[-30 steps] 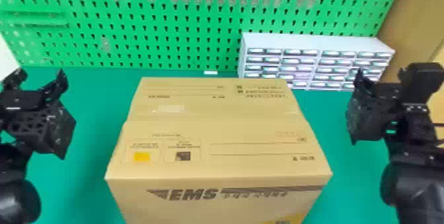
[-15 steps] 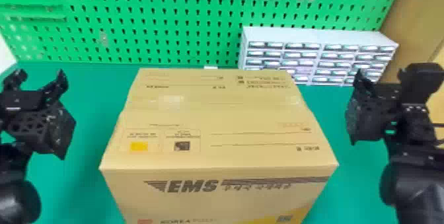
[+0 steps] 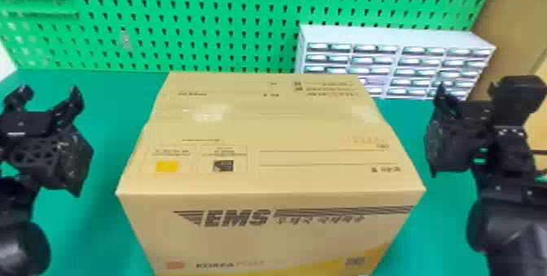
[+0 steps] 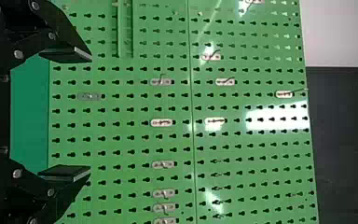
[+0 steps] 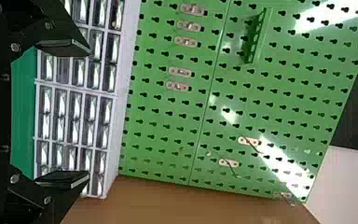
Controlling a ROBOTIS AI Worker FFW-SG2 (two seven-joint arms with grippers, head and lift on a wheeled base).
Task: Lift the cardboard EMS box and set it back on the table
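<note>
The cardboard EMS box (image 3: pixel 260 165) stands upright in the middle of the green table (image 3: pixel 101 104), its flaps closed and printed front toward me. To its left my left gripper (image 3: pixel 49 102) is open and apart from the box; in the left wrist view the left gripper (image 4: pixel 67 114) has nothing between its spread fingers. On the other side my right gripper (image 3: pixel 468 92) is also open and apart from the box; the right gripper (image 5: pixel 65 112) holds nothing in the right wrist view. The box's lower part is cut off by the head view's bottom edge.
A green pegboard (image 3: pixel 163 23) with small metal hooks rises behind the table. At the back right a white rack of small drawers (image 3: pixel 399 37) stands behind the box. A brown panel (image 3: pixel 508 27) borders the right side.
In the head view the box shows larger, with its front edge steadily higher, and more of its front face in sight. Both arms look unchanged.
</note>
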